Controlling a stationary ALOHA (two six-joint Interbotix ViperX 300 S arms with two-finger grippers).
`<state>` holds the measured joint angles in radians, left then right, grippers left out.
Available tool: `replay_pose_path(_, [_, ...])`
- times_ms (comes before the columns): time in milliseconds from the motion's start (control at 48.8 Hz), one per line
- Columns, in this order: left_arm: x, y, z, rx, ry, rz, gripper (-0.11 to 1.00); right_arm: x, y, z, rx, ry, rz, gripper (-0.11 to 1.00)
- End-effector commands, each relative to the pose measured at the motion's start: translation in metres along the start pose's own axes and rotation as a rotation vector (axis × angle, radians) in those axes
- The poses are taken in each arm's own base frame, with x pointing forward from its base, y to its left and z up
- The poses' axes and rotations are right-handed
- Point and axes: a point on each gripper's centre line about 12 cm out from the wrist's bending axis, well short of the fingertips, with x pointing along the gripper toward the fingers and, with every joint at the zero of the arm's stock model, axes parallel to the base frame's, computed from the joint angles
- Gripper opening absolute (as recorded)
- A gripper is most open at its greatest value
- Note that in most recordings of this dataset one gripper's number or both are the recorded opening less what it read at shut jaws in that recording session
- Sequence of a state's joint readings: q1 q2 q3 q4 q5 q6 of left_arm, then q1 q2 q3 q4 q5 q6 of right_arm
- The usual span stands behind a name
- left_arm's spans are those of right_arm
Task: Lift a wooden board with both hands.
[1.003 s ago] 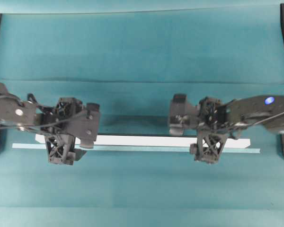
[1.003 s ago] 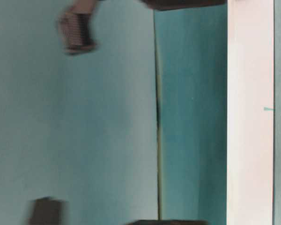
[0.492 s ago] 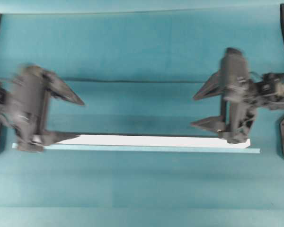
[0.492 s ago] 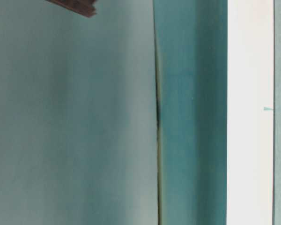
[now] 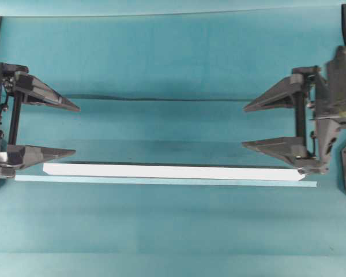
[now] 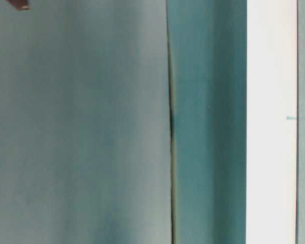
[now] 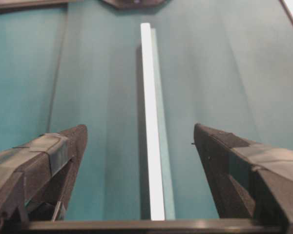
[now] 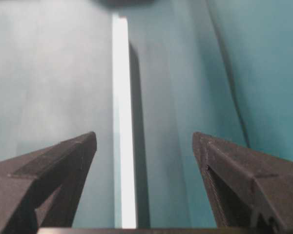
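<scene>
Plainly, teal cloth (image 5: 173, 57) covers the table beneath the wooden board (image 5: 173, 171).

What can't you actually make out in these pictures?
- Board thickness: the overhead view shows only its flat face.
- Board ends in the table-level view: cut off at top and bottom edges.
- Left gripper body: cut off by the overhead view's left edge.
- Right gripper body: blurred at the overhead view's right edge.
- Dark scrap in the table-level view's top corner: too little shows to name it.

Creased teal cloth (image 5: 173, 57) over the whole tabletop under even light
</scene>
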<state>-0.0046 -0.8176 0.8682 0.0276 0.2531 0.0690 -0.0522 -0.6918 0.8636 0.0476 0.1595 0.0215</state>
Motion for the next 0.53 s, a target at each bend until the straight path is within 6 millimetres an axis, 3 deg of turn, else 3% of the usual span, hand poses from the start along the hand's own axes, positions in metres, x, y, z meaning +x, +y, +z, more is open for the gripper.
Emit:
replay_pose_path(0, [-0.002, 0.002, 0.008, -0.001, -0.030, 0.006, 0.96, -0.004, 0.001, 0.008, -0.013, -0.050, 0.004, 0.92])
replay_pose_path(512, [-0.008, 0.003, 0.024, 0.004, -0.154, 0.015, 0.96, -0.025, 0.002, 0.024, -0.013, -0.187, 0.010, 0.92])
